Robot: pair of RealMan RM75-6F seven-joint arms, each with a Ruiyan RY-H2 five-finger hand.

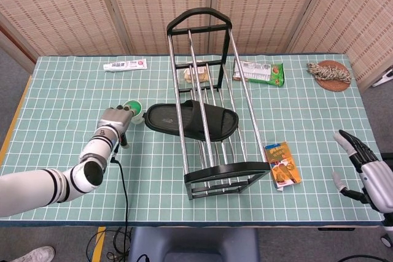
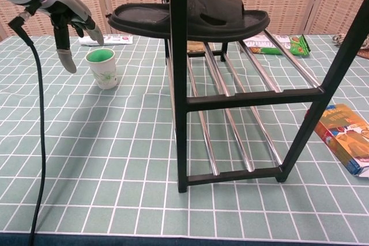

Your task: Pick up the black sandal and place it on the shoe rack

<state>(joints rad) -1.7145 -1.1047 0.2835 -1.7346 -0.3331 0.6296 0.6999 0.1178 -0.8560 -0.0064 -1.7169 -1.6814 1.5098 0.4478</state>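
Right robot hand (image 1: pixel 373 173): seen low at the near right edge of the surface (image 1: pixel 73 96), fingers apart, nothing held, well clear of everything.
Booklet (image 1: pixel 282 164): an orange packet lying flat just right of the rack's near foot.
Rack (image 1: pixel 209 99): black frame with chrome rails, standing mid-surface.
Left robot hand (image 2: pixel 69 18): held above the surface just left of the cup, fingers spread and pointing down, nothing gripped.
Cup (image 2: pixel 101 67): a small paper cup with a green inside, standing upright between the left robot hand and the sandal's end.
Sandal (image 1: pixel 191 119): already resting across the rails of the upper tier, lying level, one end overhanging the rack's left side toward the cup.
Step in hand: the left robot hand is being brought toward the cup.
How it is best done: the fingers should be kept apart and brought in gently, so the cup is not tipped; the overhanging end of the sandal should not be brushed, since a nudge could slide it off the smooth rails.
Far edge: a tube (image 1: pixel 125 64), a green packet (image 1: pixel 259 72) and a coil of rope (image 1: pixel 331 72) are left untouched.
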